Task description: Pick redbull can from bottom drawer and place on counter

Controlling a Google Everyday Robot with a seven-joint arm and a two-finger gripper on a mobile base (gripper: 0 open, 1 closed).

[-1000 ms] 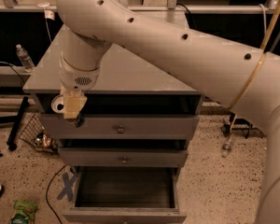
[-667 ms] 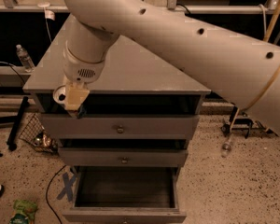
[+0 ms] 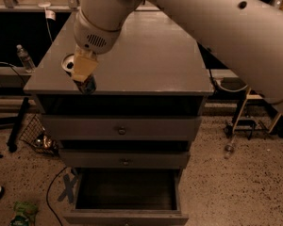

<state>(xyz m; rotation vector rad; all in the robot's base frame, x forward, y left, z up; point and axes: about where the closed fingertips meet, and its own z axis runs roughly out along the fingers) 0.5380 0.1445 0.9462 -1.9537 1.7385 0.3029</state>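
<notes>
Carefully bring the redbull can, clamped in the gripper at upper left above the counter front edge, further inward, then set it upright before releasing.

The scene is dimly lit and tinted a warm brown throughout. Light is seen to fall from above: the counter is evenly lit, with a faint pale sheen toward its far end, and the broad arm at upper right is rendered brightest. The gripper, at the counter's near left edge, is lit on its upper side, while the redbull can clamped in it is left mostly in shade, with a dull glint at its silver top. Deep shadow is held under the counter's overhang and inside the open bottom drawer. The far left background is lost to black.
</notes>
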